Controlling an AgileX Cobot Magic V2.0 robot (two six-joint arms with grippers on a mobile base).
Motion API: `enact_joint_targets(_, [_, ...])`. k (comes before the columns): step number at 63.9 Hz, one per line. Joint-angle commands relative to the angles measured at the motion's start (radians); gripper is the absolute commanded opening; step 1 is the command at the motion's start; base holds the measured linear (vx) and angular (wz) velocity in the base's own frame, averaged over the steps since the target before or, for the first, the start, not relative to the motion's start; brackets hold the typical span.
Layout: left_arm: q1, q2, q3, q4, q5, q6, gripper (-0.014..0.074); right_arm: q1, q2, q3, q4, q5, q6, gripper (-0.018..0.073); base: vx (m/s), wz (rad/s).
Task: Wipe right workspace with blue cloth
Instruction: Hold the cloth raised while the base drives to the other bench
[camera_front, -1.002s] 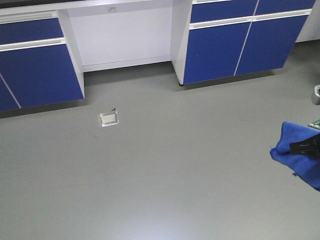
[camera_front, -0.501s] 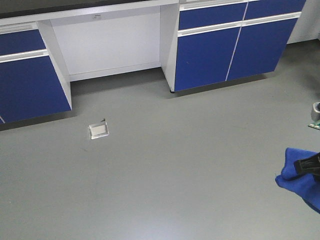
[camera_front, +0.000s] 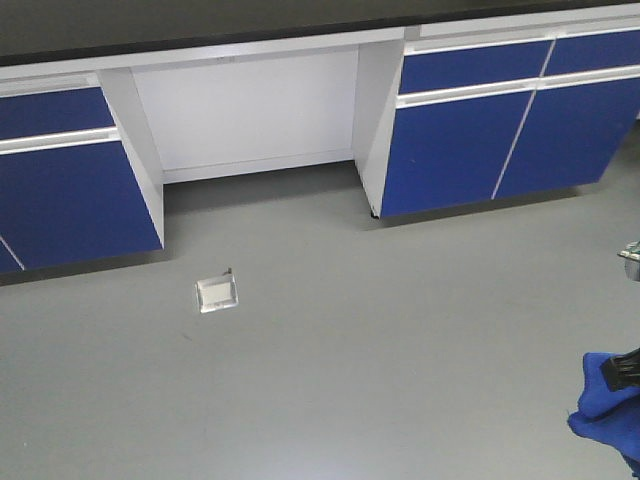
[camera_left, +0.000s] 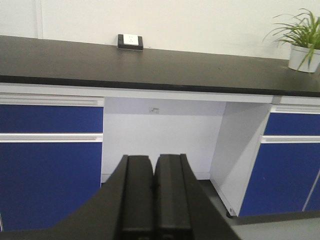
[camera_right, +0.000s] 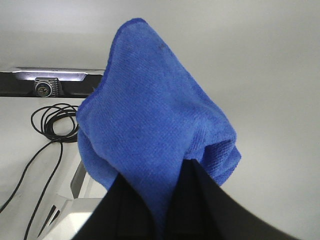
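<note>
The right workspace (camera_left: 165, 67) is running across the room ahead of the robot as a long black top over blue cabinets (camera_front: 70, 200). It is lying well apart from both arms, so I judge that no wiping is under way yet. The robot is standing out on the grey floor (camera_front: 380, 350), facing the bench.

The blue cloth (camera_right: 150, 110) is hanging bunched in the right gripper (camera_right: 157, 172), whose fingers are clamping one fold of it. Most of the rag is billowing out beyond the tips, which I take to be deliberate, as it leaves a loose pad free to press on a surface. From the front view it is sitting low at the right edge, over bare floor and far from the bench.

The left gripper (camera_left: 154, 159) is pointing at the open recess under the top, jaws pressed together on nothing, seemingly idling. A small black block (camera_left: 130, 41) is sitting at the wall edge of the top.
</note>
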Motion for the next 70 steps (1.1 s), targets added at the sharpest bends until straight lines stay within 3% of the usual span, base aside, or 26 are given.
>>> enact_joint_targets(1, [-0.005,-0.016,0.031,-0.006,-0.080,-0.008,-0.0006,-0.003,-0.017,-0.029,-0.006,0.055,-0.008,-0.0004,0.34,0.12])
enact_joint_targets(70, [-0.005,-0.016,0.031,-0.006,-0.080,-0.008,-0.0006,-0.003,-0.017,-0.029,-0.008,0.064,-0.008,-0.0004,0.37,0.07])
